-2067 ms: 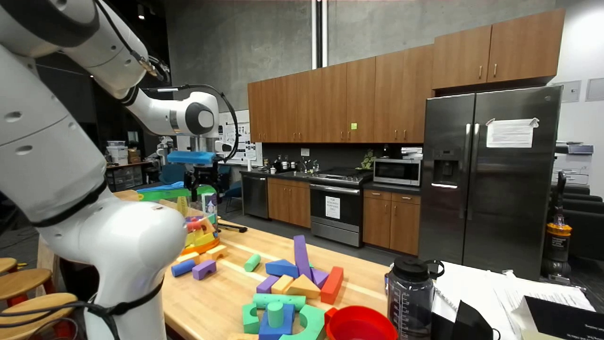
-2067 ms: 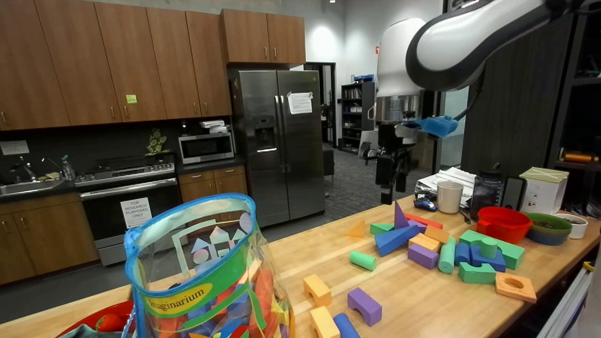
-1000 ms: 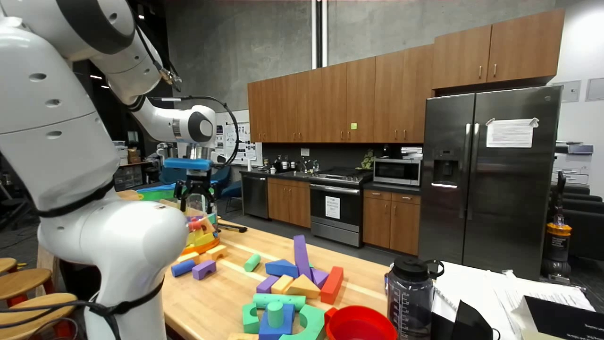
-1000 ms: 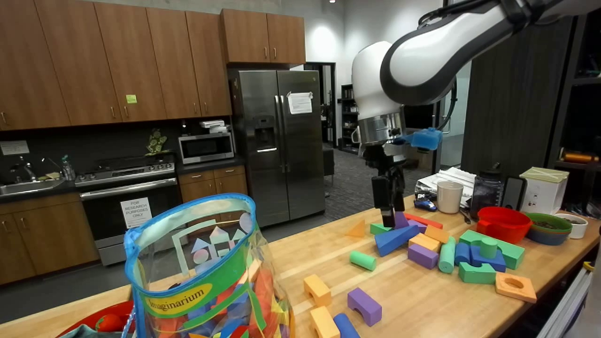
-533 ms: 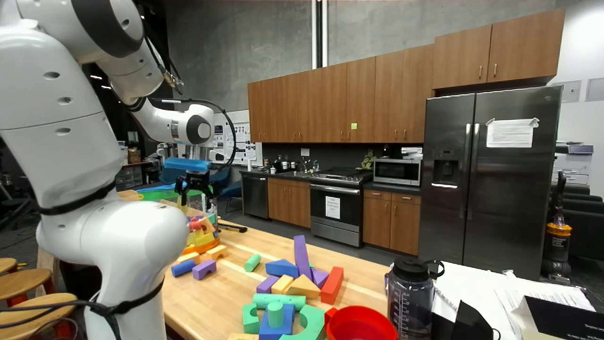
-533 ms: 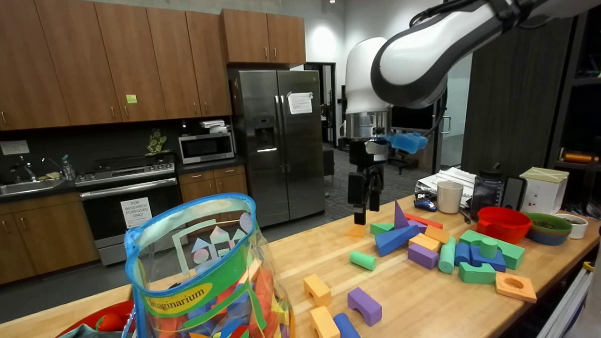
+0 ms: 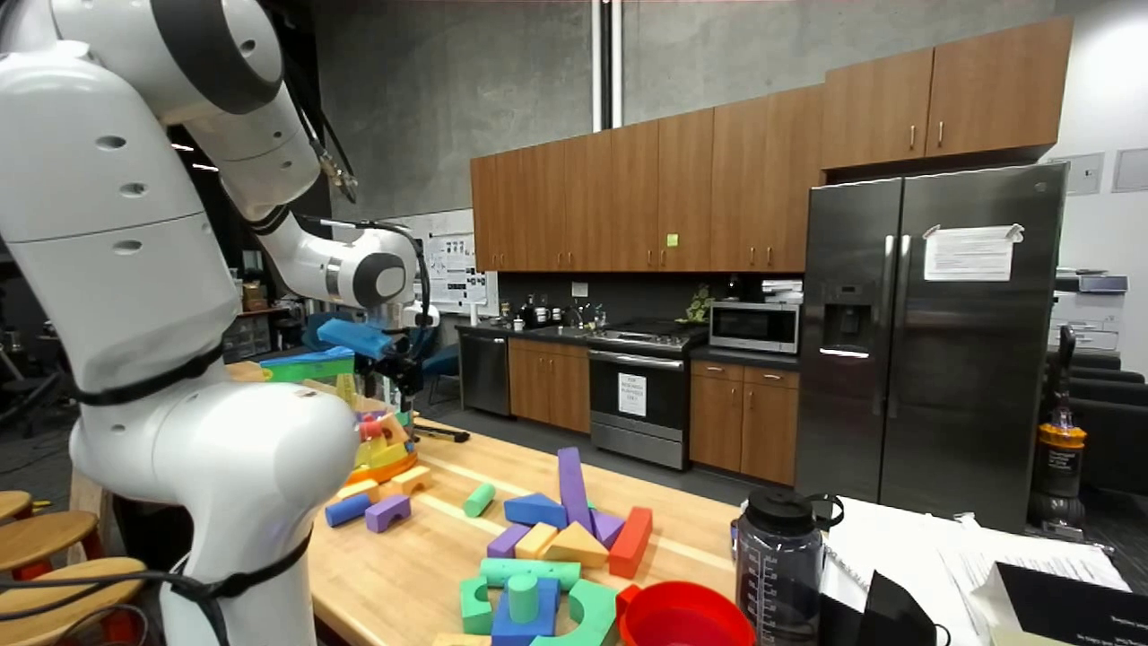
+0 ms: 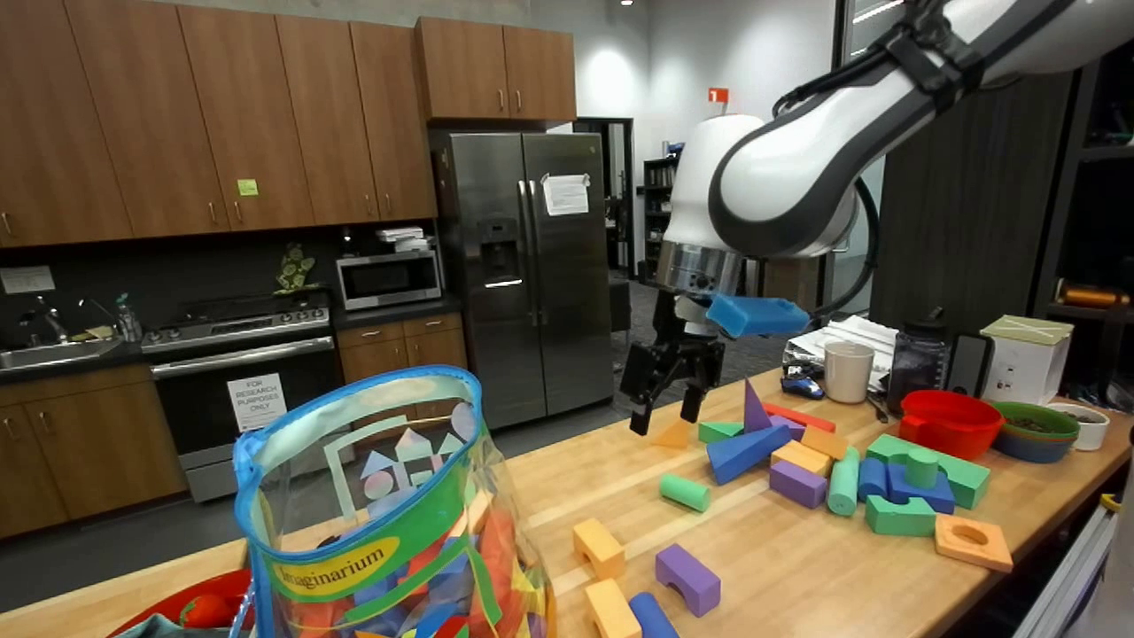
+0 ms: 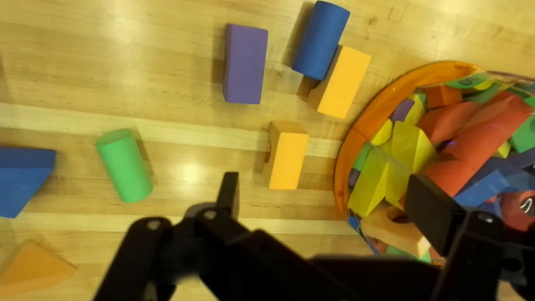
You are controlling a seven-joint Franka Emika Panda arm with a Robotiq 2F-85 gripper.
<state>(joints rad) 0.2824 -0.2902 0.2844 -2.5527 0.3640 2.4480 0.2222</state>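
My gripper hangs open, empty and tilted in the air above the wooden table, touching nothing. In the wrist view its jaws are spread wide. One finger shows over bare tabletop, the other over a clear bag of blocks with an orange rim. An orange arch block lies just beyond the jaws. Past it are a purple arch block, a blue cylinder and a second orange arch. A green cylinder, a blue triangular block and an orange triangle lie to the left.
The tall clear bag stands near the front in an exterior view. A cluster of blocks includes a leaning purple piece and a red block. A red bowl, a white mug and a dark bottle stand at the table's end.
The gripper has moved from above the block cluster toward the bag side, lower than at first. It has now turned and tilted, with its fingers visibly spread. The blocks have not moved.
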